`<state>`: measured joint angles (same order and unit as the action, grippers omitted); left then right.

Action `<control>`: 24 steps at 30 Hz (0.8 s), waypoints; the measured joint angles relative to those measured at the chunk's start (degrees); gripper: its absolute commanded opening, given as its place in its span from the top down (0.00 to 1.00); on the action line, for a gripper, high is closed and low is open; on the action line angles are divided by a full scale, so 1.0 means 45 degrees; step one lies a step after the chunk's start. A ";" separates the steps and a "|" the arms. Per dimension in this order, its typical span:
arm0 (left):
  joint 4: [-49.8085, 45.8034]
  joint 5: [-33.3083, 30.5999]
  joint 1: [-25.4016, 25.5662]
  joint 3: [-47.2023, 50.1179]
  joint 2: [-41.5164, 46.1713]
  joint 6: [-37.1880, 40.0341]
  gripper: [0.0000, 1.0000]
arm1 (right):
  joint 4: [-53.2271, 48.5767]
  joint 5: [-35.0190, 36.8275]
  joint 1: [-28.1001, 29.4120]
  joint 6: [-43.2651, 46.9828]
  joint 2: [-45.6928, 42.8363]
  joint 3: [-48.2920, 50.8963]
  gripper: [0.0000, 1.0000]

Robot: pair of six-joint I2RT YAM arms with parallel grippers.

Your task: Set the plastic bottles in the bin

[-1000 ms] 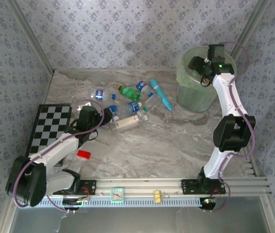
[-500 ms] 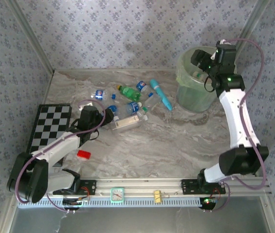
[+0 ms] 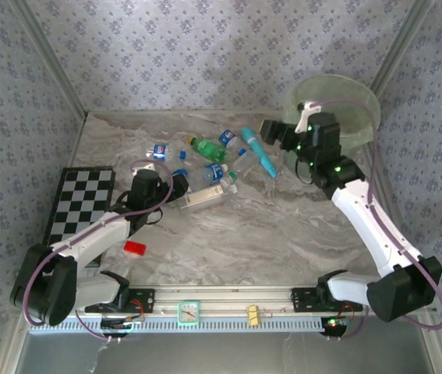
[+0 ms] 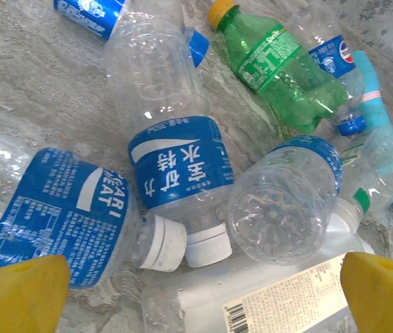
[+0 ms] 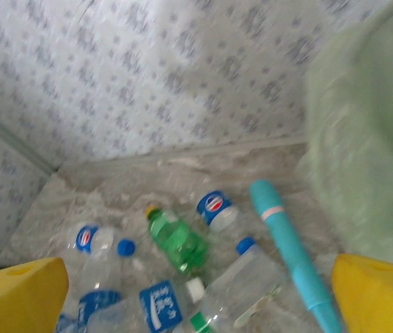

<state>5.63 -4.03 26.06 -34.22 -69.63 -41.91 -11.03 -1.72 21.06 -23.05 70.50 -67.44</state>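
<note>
- Left jaws: spread wide, empty, low over the heap of clear, blue-labelled plastic bottles [image 4: 175, 166] on the marbled bench [image 3: 283, 226].
- Right jaws: wide apart, holding nothing, beside the round translucent pale green plastic bin [image 3: 345, 101], far right.

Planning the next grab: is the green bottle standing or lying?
Lying: the green bottle rests on its side on the table, yellow cap on.

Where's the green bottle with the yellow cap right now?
In the top view the green bottle lies toward the back of the table, beside the clear blue-labelled bottles, just left of the teal tube.
</note>
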 measured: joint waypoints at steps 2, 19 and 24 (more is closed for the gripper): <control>0.0136 0.0141 0.0049 0.0000 -0.0005 0.0117 0.00 | 0.0364 0.0053 0.0544 0.0024 -0.0005 0.0767 0.00; 0.0355 0.2089 0.0850 -0.1491 -0.1700 0.2132 0.01 | 0.2599 0.1447 0.2497 0.0083 0.0452 0.2793 0.00; -0.0223 0.2477 0.1020 -0.2424 -0.2691 0.2861 0.01 | 0.2681 0.1535 0.2497 0.0083 0.0461 0.2793 0.00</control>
<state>4.62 7.11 30.65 -45.12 -81.73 -29.04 1.04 5.19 32.29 -22.68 72.58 -54.87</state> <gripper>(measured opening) 0.991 0.997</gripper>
